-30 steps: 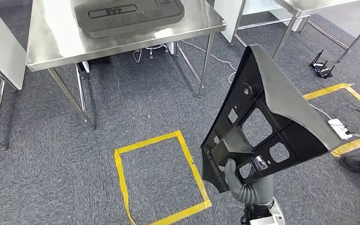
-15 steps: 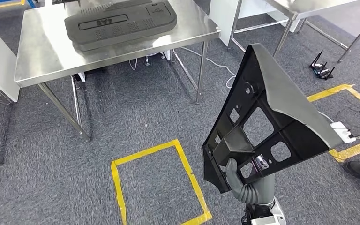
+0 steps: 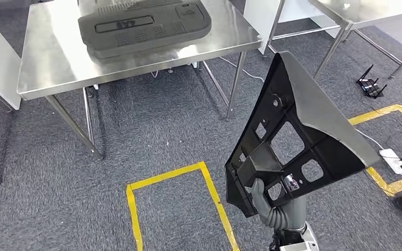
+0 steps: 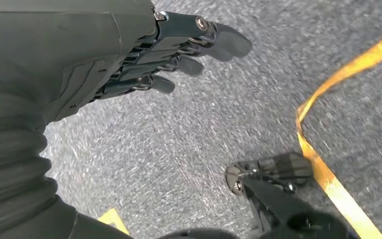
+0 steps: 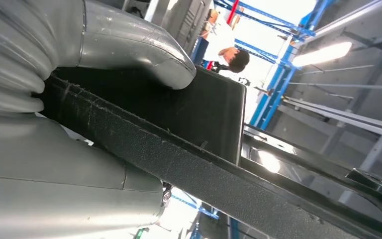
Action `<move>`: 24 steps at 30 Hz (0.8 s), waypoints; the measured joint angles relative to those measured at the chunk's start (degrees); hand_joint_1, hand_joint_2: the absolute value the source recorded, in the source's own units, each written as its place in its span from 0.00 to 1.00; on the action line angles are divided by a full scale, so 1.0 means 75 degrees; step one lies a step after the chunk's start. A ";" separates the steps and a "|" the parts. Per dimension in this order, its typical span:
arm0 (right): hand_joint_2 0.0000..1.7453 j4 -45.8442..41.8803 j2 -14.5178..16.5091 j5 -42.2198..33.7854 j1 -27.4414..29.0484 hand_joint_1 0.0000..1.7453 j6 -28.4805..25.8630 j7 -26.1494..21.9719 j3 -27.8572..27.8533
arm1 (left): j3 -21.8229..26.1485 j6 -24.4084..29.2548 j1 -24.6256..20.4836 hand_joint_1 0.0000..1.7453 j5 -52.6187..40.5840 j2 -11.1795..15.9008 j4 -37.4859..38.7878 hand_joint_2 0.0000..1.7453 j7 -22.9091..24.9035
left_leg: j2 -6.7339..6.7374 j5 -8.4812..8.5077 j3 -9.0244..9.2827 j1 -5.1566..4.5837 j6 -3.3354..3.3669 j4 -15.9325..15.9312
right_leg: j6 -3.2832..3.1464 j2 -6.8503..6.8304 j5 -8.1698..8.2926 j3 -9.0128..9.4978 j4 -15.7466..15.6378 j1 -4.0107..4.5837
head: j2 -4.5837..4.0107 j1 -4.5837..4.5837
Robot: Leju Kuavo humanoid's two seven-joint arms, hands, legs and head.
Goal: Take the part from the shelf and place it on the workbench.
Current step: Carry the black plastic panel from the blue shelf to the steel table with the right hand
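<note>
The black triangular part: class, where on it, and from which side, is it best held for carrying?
Hold the black part at its narrow lower corner, from below, as the right hand does: the open ribbed frame there gives edges for the thumb to hook, and the broad grey-faced panel stands upright above, leaving the view ahead mostly unblocked.

Black part (image 3: 298, 138) (grey outer skin), grey carpet (image 3: 152, 136), yellow tape (image 3: 209, 188), steel workbench (image 3: 52, 57)
</note>
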 joint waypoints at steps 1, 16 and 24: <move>1.00 0.0002 0.0001 -0.0001 0.0003 0.95 -0.0001 0.0001 0.0001 | 0.0000 -0.0001 -0.0001 0.00 -0.0001 -0.0002 0.0000 1.00 0.0001 | -0.0004 -0.0062 0.0060 -0.0010 -0.0044 -0.0014 | -0.0056 -0.0026 0.0187 0.0083 -0.0241 0.0021 | 0.0000 0.0001; 1.00 -0.0027 0.0044 0.0013 0.0131 0.95 -0.0100 -0.0023 0.0005 | 0.0005 -0.0085 0.0020 0.00 -0.0017 0.0018 -0.0002 1.00 -0.0028 | 0.0092 0.0454 -0.0773 -0.0052 -0.0170 0.0331 | -0.0473 0.0081 -0.0368 0.1231 -0.0506 0.0031 | 0.0000 -0.0030; 1.00 -0.0085 0.0042 0.0013 0.0123 0.95 -0.0116 -0.0048 0.0006 | 0.0009 -0.0106 -0.0006 0.00 -0.0065 0.0029 -0.0004 1.00 -0.0055 | 0.0067 0.0456 -0.0417 -0.0045 0.0077 -0.0012 | -0.0270 0.0067 -0.0755 0.0459 0.0861 0.0042 | 0.0000 0.0025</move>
